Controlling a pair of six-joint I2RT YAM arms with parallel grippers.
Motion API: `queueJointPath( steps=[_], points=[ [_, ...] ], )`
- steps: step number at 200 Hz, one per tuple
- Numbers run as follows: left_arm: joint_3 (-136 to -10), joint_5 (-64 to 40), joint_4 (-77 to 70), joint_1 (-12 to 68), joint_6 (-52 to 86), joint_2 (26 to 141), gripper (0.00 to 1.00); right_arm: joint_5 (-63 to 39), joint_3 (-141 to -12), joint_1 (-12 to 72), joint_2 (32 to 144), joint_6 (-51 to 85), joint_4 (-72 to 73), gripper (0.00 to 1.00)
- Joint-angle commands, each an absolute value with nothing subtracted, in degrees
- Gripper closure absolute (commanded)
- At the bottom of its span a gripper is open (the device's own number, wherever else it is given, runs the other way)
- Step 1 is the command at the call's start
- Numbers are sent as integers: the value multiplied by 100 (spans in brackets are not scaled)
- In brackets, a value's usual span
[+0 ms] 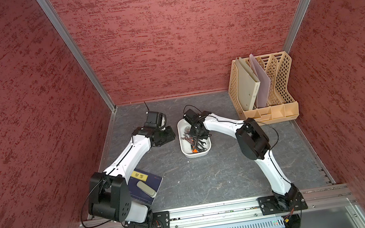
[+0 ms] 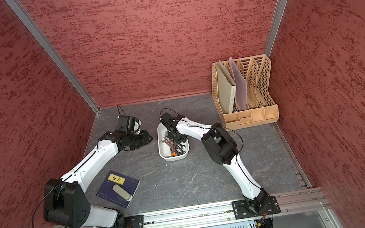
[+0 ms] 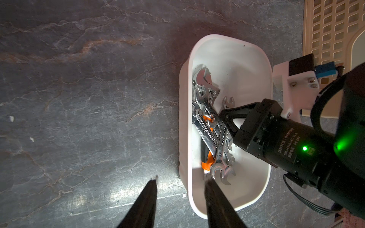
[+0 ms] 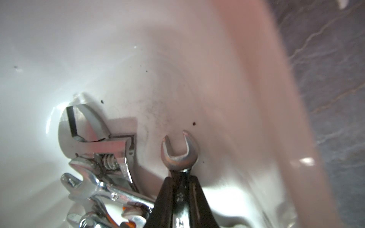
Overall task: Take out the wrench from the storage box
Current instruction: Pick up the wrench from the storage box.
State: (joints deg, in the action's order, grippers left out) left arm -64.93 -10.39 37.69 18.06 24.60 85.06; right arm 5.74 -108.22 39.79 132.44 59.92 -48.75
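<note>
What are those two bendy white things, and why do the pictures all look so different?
They are robot arms, a left arm and a right arm, on a grey table. Each ends in a pinching tool. Two pictures look down from above and are almost the same. The other two come from little cameras on the arms' wrists, so they look very close up. On the table sit a white storage box full of shiny wrenches, a beige file rack and a blue book with a small beige object on it. The right tool is down in the box, pinching a small wrench. The left tool hangs open by the box's edge, holding nothing.
</note>
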Motion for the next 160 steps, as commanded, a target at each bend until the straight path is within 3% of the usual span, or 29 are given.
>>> queueJointPath(
  steps=[1,160],
  points=[
    [-6439,-1025,3735,1837,2374,8341,56,655,-10736,3981,12967,5791,-4790,99],
    [-6451,-989,3736,1837,2355,8308,56,390,-10892,3981,12814,5130,-4560,100]
  ],
)
